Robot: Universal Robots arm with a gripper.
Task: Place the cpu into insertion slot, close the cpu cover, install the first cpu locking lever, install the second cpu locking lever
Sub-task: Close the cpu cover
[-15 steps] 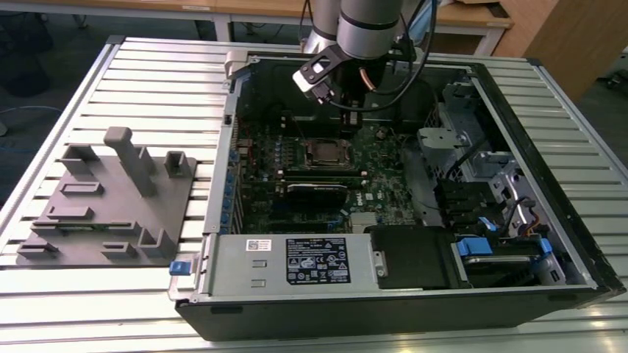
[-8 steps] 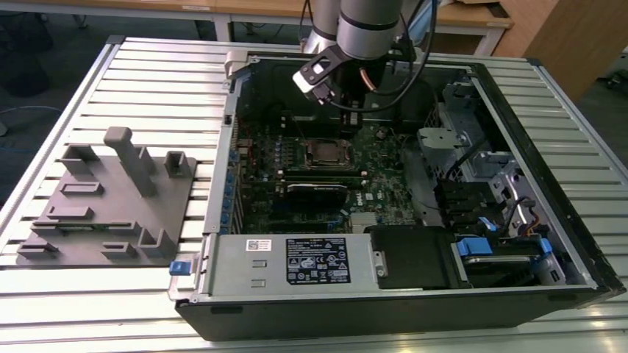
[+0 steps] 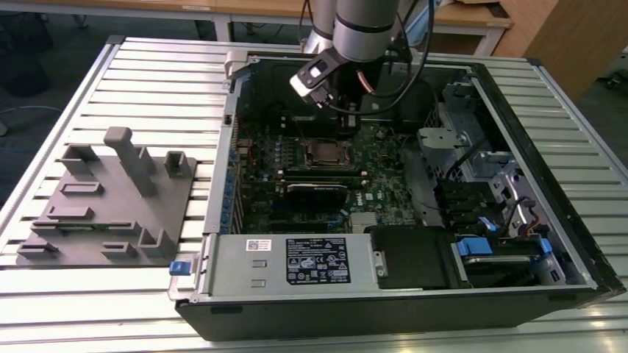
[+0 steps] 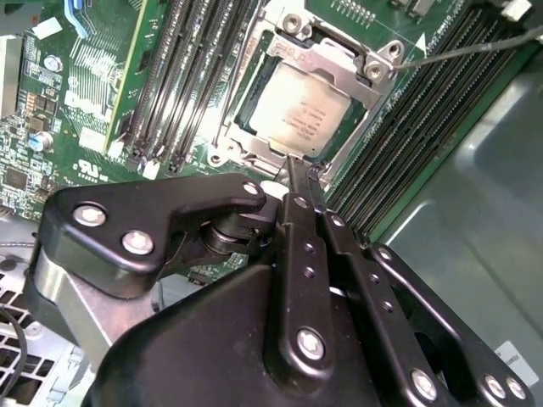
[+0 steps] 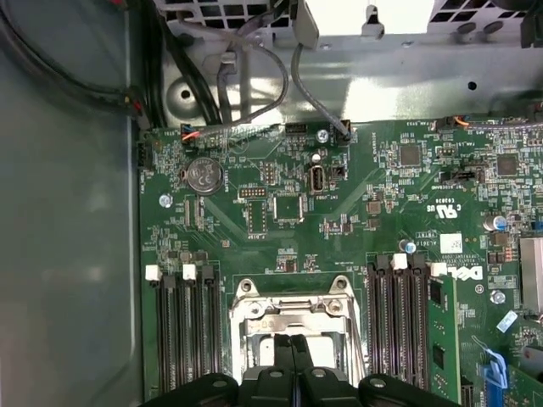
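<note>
In the exterior view, the cpu (image 3: pixel 324 152) is lying in the slot (image 3: pixel 307 157) at mid-frame. In the second wrist view, the gripper (image 4: pixel 297 174), clenched and empty, is standing at the edge of the cover (image 4: pixel 335 58). In the first wrist view, its tips are meeting over the cover; a sideways slip could, I think, scratch the board (image 5: pixel 339 212).

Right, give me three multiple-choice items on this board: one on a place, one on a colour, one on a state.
1. Where is the cpu? A in the insertion slot B in a drawer C in a hand
2. The circuit board's colour? A red B green C white
3. The cpu cover is: A lifted upright B removed C folded down over the cpu
Answers: 1 A, its silver top sits within the socket rim; 2 B, green shows in both wrist views; 3 C, its frame lies flat around the chip's top.
</note>
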